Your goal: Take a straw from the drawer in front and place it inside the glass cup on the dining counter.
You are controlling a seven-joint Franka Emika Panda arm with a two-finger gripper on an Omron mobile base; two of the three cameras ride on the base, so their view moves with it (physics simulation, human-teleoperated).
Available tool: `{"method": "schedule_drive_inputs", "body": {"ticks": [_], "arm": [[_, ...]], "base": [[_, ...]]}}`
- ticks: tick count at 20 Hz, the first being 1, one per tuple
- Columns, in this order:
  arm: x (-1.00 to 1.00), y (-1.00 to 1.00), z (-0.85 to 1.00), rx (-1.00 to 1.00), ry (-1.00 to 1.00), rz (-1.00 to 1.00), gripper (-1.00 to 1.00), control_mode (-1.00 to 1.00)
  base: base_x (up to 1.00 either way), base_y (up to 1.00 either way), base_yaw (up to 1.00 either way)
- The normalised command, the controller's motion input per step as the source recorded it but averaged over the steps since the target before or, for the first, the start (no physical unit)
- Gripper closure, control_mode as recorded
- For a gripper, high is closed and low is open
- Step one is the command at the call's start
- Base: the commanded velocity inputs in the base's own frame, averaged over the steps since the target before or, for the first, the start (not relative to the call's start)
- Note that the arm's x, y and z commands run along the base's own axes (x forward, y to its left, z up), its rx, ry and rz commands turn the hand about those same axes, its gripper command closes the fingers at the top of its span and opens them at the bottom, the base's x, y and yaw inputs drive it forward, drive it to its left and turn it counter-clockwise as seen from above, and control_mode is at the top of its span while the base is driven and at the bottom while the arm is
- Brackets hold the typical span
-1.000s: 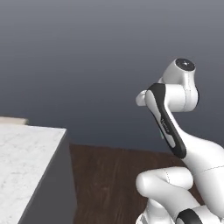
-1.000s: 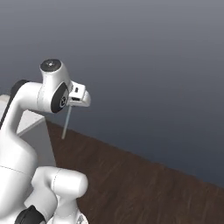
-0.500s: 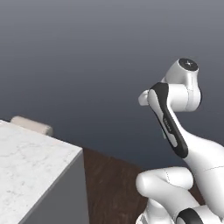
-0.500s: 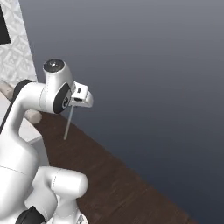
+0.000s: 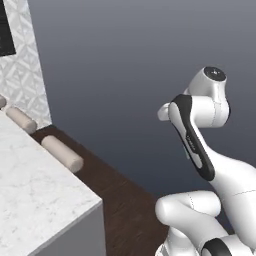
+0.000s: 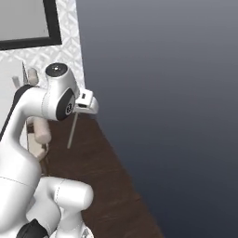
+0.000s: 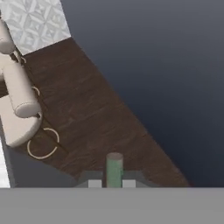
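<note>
My gripper (image 6: 82, 109) is shut on the straw (image 6: 71, 132), a thin pale stick that hangs down from the jaws over the dark wood floor. In the hand view the straw (image 7: 114, 169) shows end-on and greenish, pinched between the two fingertips (image 7: 95, 183) of the gripper (image 7: 112, 183). The dining counter (image 5: 35, 200), a white marble-look slab, fills the lower left of the left base view, well to the left of the arm. The glass cup shows on the counter at the left edge of the right base view, and the drawer is out of view.
Beige padded stools (image 5: 62, 153) line the counter's far edge, and they also show as stools (image 6: 41, 130) and stools (image 7: 19, 94). A patterned white wall (image 5: 22, 75) with a dark framed panel (image 6: 28, 21) stands behind. A plain dark grey wall (image 5: 150, 60) stands ahead.
The whole picture has swung as the base turns: counter, stools and patterned wall have come into view from the left. The arm's pose and its hold on the straw are unchanged.
</note>
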Motion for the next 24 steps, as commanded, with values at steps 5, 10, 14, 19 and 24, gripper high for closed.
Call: {"method": "schedule_drive_inputs", "body": {"ticks": [5,10,14,19,24], "arm": [[0.0,0.0,0.0,0.0,0.0,0.0,1.0,1.0],[0.0,0.0,0.0,0.0,0.0,0.0,1.0,1.0],[0.0,0.0,0.0,0.0,0.0,0.0,1.0,1.0],[0.0,0.0,0.0,0.0,0.0,0.0,1.0,1.0],[0.0,0.0,0.0,0.0,0.0,0.0,1.0,1.0]], "base": [[0.77,-0.62,0.52],[0.68,-0.59,0.56],[0.92,-0.36,0.64],[0.89,-0.37,0.64],[0.55,-0.74,0.55]]}}
